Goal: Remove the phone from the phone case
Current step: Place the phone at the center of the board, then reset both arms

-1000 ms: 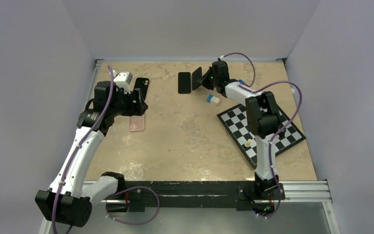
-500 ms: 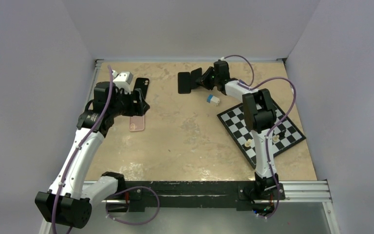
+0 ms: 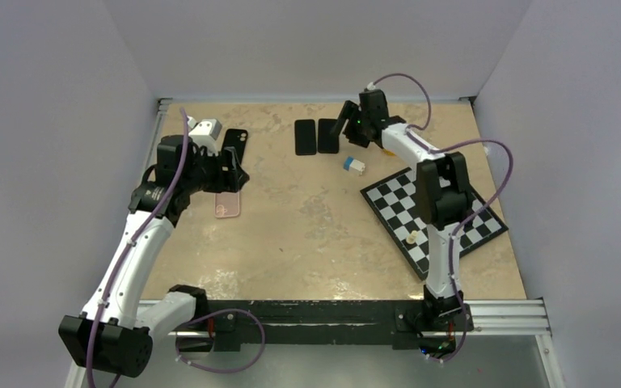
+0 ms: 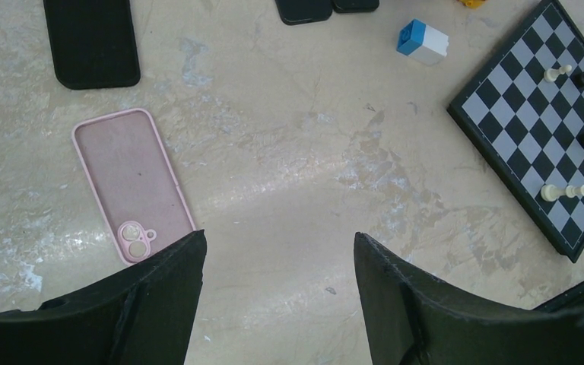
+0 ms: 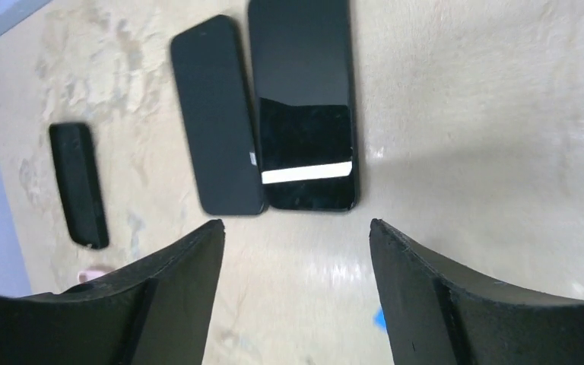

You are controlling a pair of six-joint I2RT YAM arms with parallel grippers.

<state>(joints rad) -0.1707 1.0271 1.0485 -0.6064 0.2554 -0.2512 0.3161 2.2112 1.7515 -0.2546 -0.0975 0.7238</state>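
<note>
Right tool (image 5: 295, 232) gapes wide and empty above the glossy, flat phone (image 5: 304, 106). The phone lies on the mottled beige desk (image 5: 464, 152), just beside another round-cornered phone. A second ago that phone sat tilted in its grip. Left tool (image 4: 277, 243) hangs spread and empty near a pink case (image 4: 133, 182).

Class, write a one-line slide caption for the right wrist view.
Open right fingers hover over a glossy phone lying beside another black phone.
</note>
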